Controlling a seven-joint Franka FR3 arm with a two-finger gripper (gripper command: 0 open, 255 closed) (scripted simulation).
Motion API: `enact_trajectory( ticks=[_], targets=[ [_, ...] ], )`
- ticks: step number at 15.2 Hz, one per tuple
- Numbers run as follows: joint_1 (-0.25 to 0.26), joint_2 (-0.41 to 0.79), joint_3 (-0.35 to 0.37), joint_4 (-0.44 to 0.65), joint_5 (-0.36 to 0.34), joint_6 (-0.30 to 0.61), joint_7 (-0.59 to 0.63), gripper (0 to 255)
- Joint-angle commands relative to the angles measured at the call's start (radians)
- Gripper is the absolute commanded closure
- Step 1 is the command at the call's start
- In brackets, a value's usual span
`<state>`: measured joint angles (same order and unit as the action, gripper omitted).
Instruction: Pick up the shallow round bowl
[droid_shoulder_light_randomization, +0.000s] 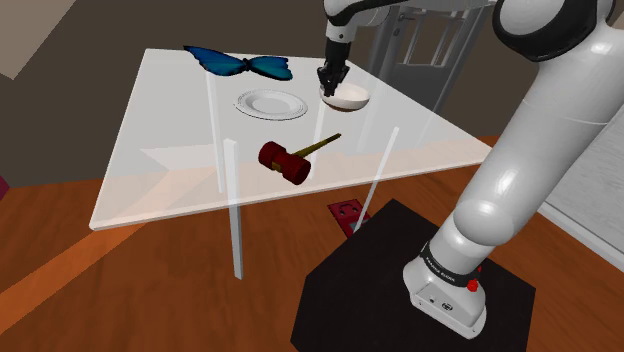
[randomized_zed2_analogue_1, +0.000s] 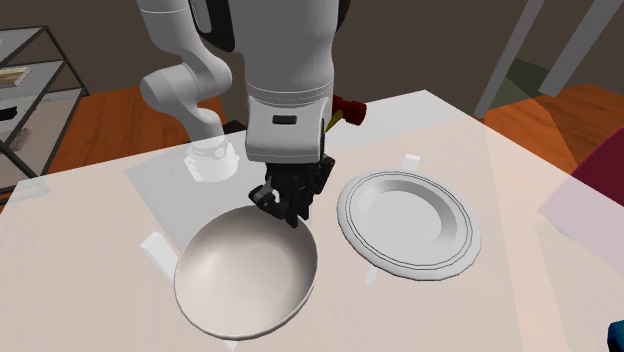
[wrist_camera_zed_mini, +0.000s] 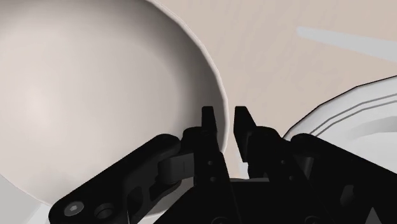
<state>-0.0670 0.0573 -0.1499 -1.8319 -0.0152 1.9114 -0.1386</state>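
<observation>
The shallow round bowl (droid_shoulder_light_randomization: 348, 98) is white and sits on the pale glass table near its far right side in the shoulder view. My black gripper (droid_shoulder_light_randomization: 330, 84) comes down onto the bowl's rim on the side facing the plate. In the wrist view the thin rim of the bowl (wrist_camera_zed_mini: 95, 95) runs between the two fingers (wrist_camera_zed_mini: 209, 122), and the gripper (wrist_camera_zed_mini: 224, 125) is still open around it, one finger inside and one outside. The second exterior view has the bowl (randomized_zed2_analogue_1: 248, 275) in front, with the open gripper (randomized_zed2_analogue_1: 290, 212) at its far edge.
A white plate (droid_shoulder_light_randomization: 270, 103) lies just beside the bowl; the same plate (randomized_zed2_analogue_1: 408, 222) sits close to the gripper. A red-headed hammer (droid_shoulder_light_randomization: 285, 160) lies nearer the table's front. A blue butterfly figure (droid_shoulder_light_randomization: 238, 63) rests at the far edge. A red object (droid_shoulder_light_randomization: 347, 215) lies on the floor.
</observation>
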Motion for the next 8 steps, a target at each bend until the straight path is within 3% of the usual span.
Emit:
enact_trajectory(
  ticks=[1,8],
  targets=[
    [0.0,0.0,0.0,0.0,0.0,0.001,0.0,255],
    [0.0,-0.002,0.0,0.01,0.0,-0.012,-0.001,255]
  ],
)
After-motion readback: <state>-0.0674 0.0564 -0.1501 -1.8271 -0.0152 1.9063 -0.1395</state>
